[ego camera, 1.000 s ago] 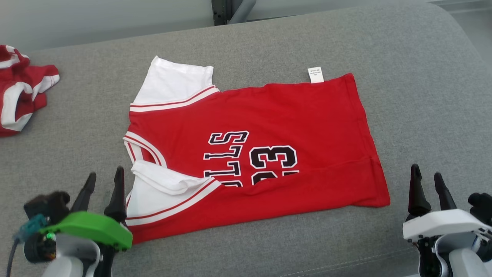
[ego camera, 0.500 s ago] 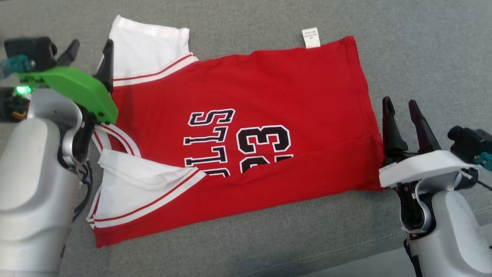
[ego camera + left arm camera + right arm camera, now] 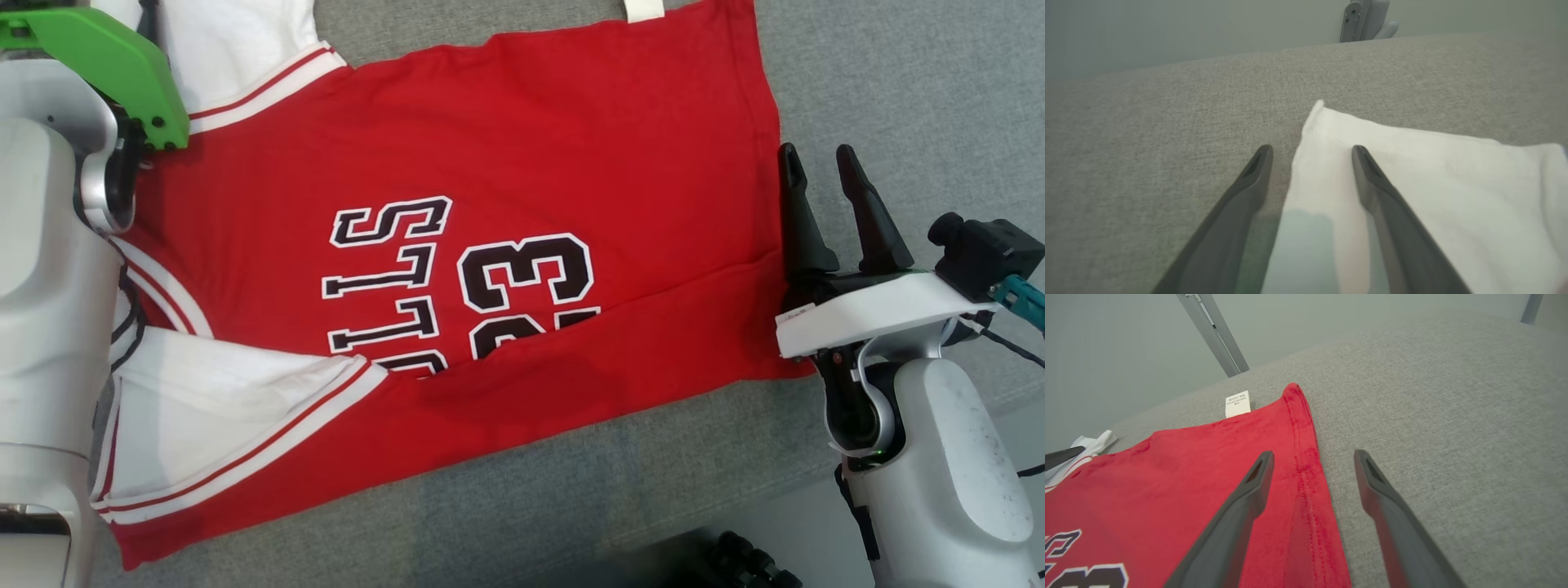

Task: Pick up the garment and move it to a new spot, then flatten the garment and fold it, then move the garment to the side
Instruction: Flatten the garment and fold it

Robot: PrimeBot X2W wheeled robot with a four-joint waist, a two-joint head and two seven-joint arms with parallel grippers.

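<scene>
The red jersey (image 3: 490, 245) lies spread on the grey cushion (image 3: 898, 82), its near long side already turned over so that the fold cuts through the lettering and the number. By my judgement the folding step is in hand, with the fold of the far side not yet begun.

Both tools stand wide and hold nothing. The left tool (image 3: 1310, 151) hangs over the edge of the far white sleeve (image 3: 1412, 163), one finger above cloth and one above cushion. The right tool (image 3: 816, 155) straddles the bottom hem (image 3: 1306, 469) in the same way.

Next, each tool probably needs to drop and pinch its edge, and both then carry the far side over together.

The head view gives the whole layout and the near fold; the wrist views show how each tool sits across its edge, and the right one shows the label (image 3: 1237, 404) whole
</scene>
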